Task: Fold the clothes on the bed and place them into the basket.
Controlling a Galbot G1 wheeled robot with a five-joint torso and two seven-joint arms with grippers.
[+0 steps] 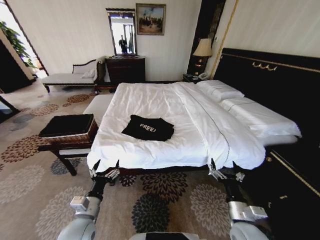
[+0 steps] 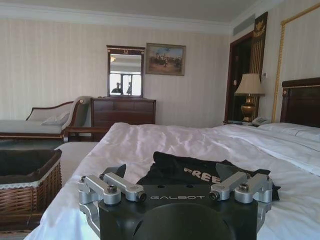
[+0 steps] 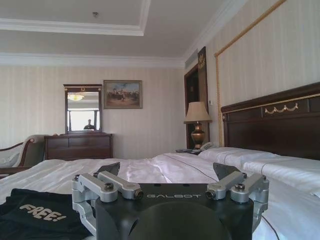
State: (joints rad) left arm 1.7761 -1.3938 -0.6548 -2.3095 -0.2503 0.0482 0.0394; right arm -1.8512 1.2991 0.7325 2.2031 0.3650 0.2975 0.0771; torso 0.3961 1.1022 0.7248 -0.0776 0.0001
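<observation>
The black T-shirt lies on the white sheet of the bed, near the edge closest to the robot and toward its left half. It sits in a compact, roughly squared shape with the white "FREE!" lettering facing up; from the head view it looks already folded, though the folds themselves are hard to make out. In the left wrist view the shirt shows as a low dark mound just past the gripper, and in the right wrist view the shirt lies flat off to one side.

The left gripper hovers at the bed's near edge, short of the shirt and apart from it, its fingers spread and holding nothing. The right gripper hangs at the same edge farther to the right, well apart from the shirt, fingers likewise spread and empty.

The basket, dark woven wicker with a black fabric inside, stands on a bench just beside the bed on the robot's left, its rim near the level of the mattress. The same basket appears in the left wrist view.

White pillows rest against the tall black headboard on the right. A lamp stands beyond the bed's far corner.
</observation>
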